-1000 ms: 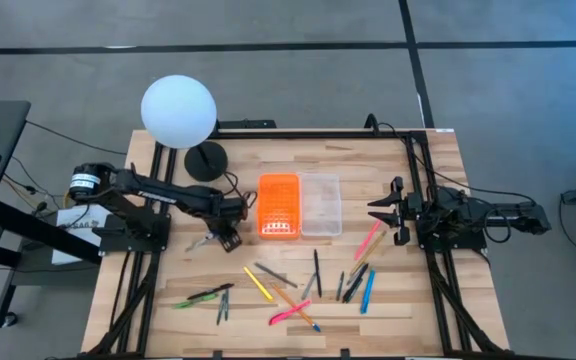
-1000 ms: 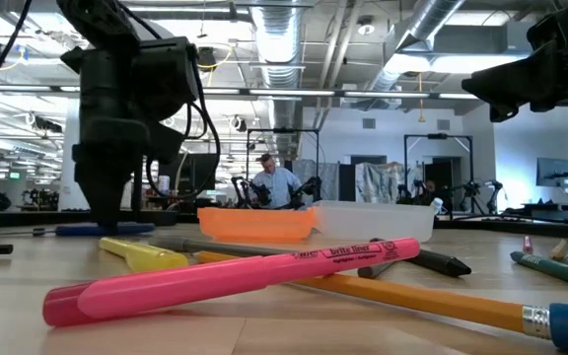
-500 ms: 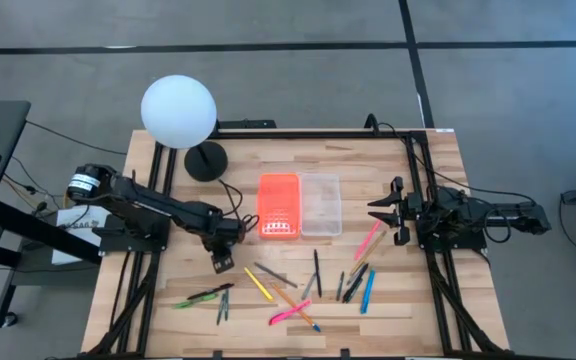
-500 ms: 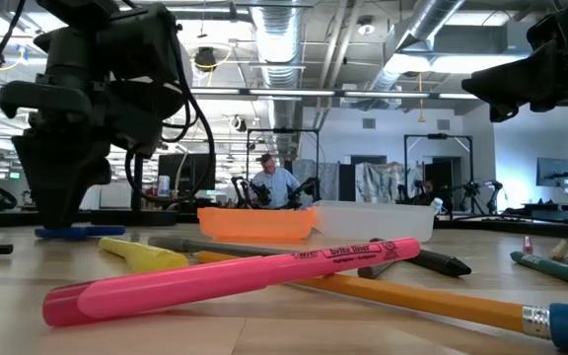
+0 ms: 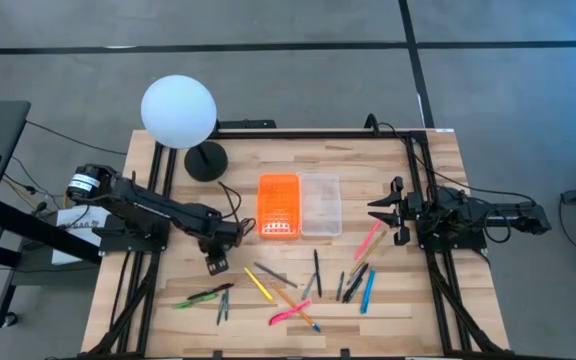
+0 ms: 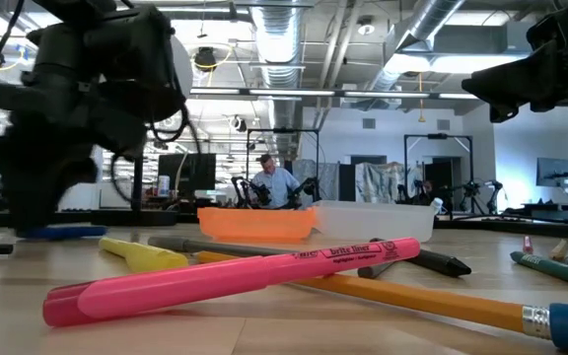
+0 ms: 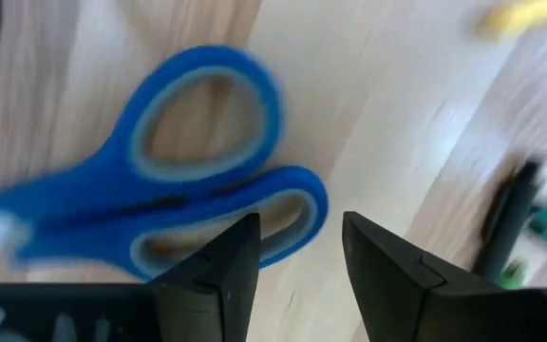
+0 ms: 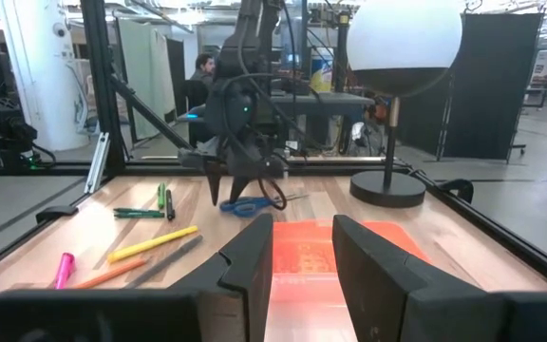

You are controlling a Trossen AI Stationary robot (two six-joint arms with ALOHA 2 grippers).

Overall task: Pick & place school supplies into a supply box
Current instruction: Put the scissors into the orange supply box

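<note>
The blue-handled scissors (image 7: 188,180) lie flat on the wooden table, also seen from the right wrist (image 8: 254,204). My left gripper (image 5: 216,262) hangs open just over them, pointing down, its fingers near one handle ring (image 7: 297,214). The supply box stands mid-table as an orange lid (image 5: 279,207) and a clear tray (image 5: 320,204) side by side. Pens, pencils and markers (image 5: 298,285) lie scattered nearer the front edge. My right gripper (image 5: 383,210) waits open at the right, level, holding nothing. My left gripper comes at the scissors from above, one fingertip (image 7: 235,249) right beside the nearer handle ring (image 7: 297,214). Whether it touches the ring I cannot tell. The scissors lie flat on the table.
A white globe lamp (image 5: 178,112) on a black foot stands at the far left corner. A green pen and a dark one (image 5: 208,296) lie near the front left. A pink highlighter (image 6: 235,276) lies close to the low camera. People stand in the room behind.
My left gripper has swung from beside the orange lid toward the table's near edge and turned somewhat about its own axis, slowing in the last half second. Its fingers kept their gap.
</note>
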